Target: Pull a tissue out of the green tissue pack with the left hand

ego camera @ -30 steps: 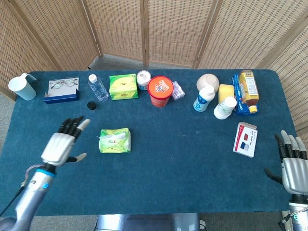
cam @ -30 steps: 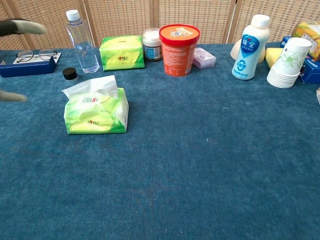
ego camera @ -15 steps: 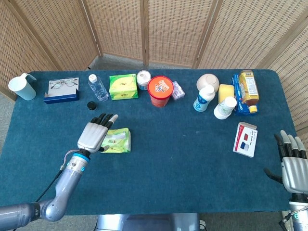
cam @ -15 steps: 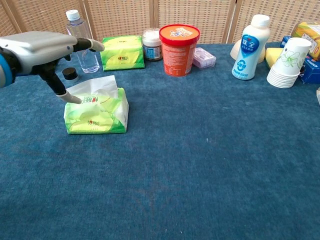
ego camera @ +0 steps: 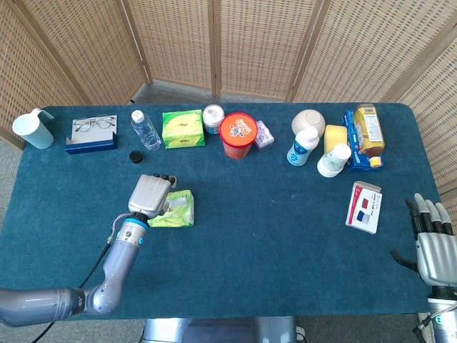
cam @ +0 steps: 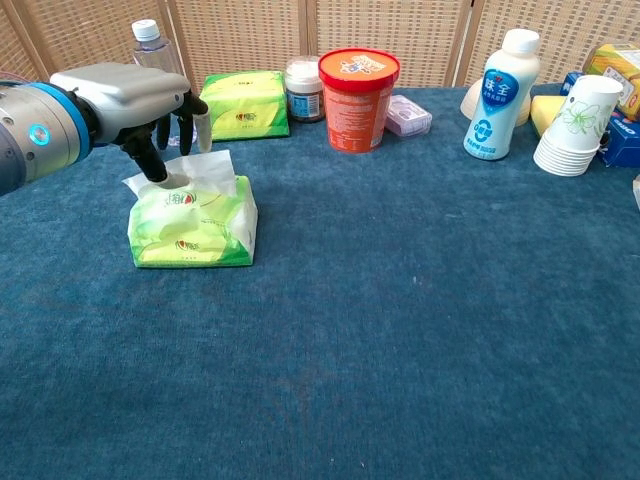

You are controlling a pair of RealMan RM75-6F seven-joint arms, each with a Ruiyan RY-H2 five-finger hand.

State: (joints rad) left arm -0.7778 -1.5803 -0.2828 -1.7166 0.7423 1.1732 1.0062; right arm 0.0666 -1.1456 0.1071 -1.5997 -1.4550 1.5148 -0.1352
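Note:
The green tissue pack (ego camera: 180, 209) (cam: 192, 225) lies on the blue table at the left, with a white tissue (cam: 207, 170) sticking up from its top. My left hand (ego camera: 148, 194) (cam: 125, 95) hovers over the pack's left part, fingers bent down. Its thumb touches the tissue's near left side and the other fingers hang just behind the tissue, still apart from the thumb. My right hand (ego camera: 434, 243) is held open above the table's right front edge, seen only in the head view.
Along the back stand a second green pack (ego camera: 183, 128) (cam: 243, 105), a water bottle (ego camera: 145, 130) with a white cap (ego camera: 135, 156), a red tub (ego camera: 238, 134), glasses on a blue case (ego camera: 91, 134), a white milk bottle (cam: 497, 94) and paper cups (cam: 573, 125).
My left hand has moved right and forward from beside the pack to over it, and its fingers have bent down around the tissue. The right hand has not moved.

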